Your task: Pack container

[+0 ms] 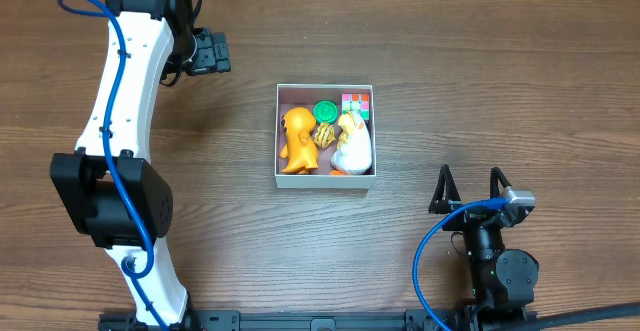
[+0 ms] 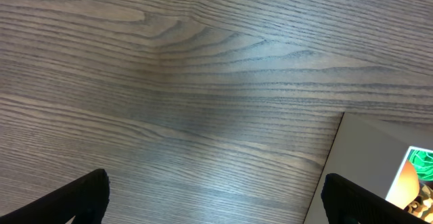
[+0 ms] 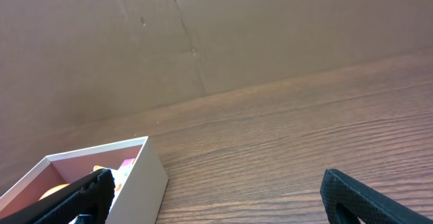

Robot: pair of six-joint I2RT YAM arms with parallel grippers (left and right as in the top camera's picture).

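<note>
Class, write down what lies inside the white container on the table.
Inside the container: an orange toy figure, a green round toy, a colourful cube and a white-and-yellow toy. Anything beneath them is covered.

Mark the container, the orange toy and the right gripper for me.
container (image 1: 325,181): overhead view, on its near white wall.
orange toy (image 1: 295,139): overhead view, on its body.
right gripper (image 1: 468,171): overhead view, midway between its open fingertips.
</note>
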